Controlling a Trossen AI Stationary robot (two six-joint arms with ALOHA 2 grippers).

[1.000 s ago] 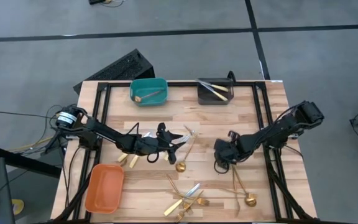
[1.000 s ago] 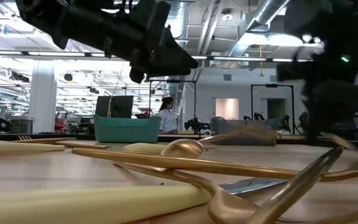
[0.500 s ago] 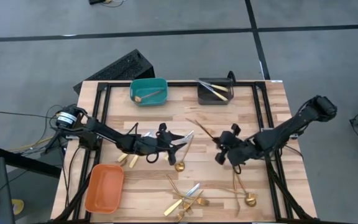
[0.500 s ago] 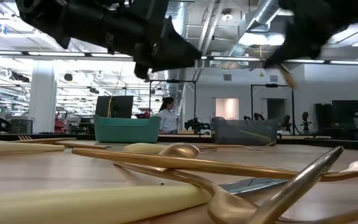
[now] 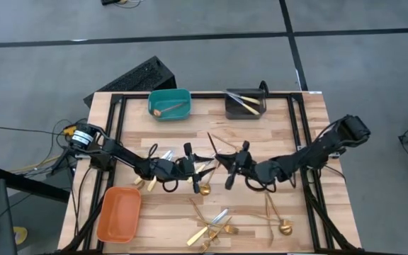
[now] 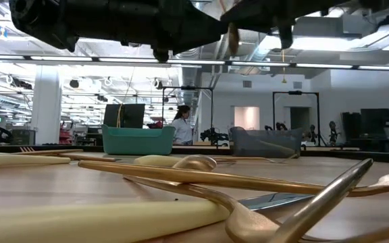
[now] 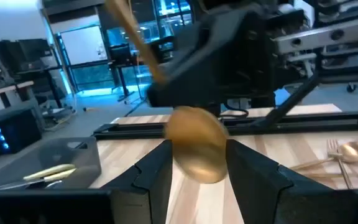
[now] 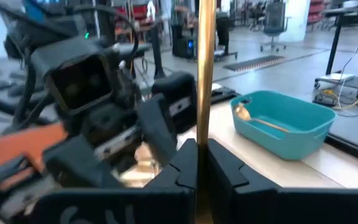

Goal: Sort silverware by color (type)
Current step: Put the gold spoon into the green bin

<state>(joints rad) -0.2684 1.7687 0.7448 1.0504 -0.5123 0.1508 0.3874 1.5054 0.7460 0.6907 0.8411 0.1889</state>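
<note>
My left gripper [image 5: 204, 169] hovers level over the table's middle, part open and empty. The bowl and shaft of my right gripper's spoon show beyond it. My right gripper [image 5: 229, 168] faces it from the right, a short gap away. It is shut on a slim gold spoon that sticks out toward the far left. Another gold spoon [image 5: 205, 188] lies flat on the table below both grippers. More silverware [image 5: 211, 228] lies flat near the front edge. My left gripper [image 7: 197, 168] has nothing between its two fingers, which point level toward the table's right. The bowl shows beyond the gap and is clear of the table; the handle is in my right gripper. My right gripper [image 8: 199, 155] pinches the gold piece's shaft [image 8: 204, 127] between its two fingers, near one end. The fingers point level toward the table's left and lie across the shaft. The piece is lifted clear, its long free end [image 5: 210, 135] slanting away.
A teal bin [image 5: 169, 112] with a gold spoon and a grey bin [image 5: 245, 112] with several pieces stand at the far edge. An orange bin [image 5: 119, 214] sits at the near left. Pale-handled pieces [image 5: 147, 180] lie under the left arm; a spoon [image 5: 285, 228] lies near right.
My right gripper has risen from the table with the gold piece, tipped from pointing down to level, and gone toward the table's left, up to my left gripper. The piece is now lifted clear. My left gripper has rolled and tipped a little, still part open and empty.
</note>
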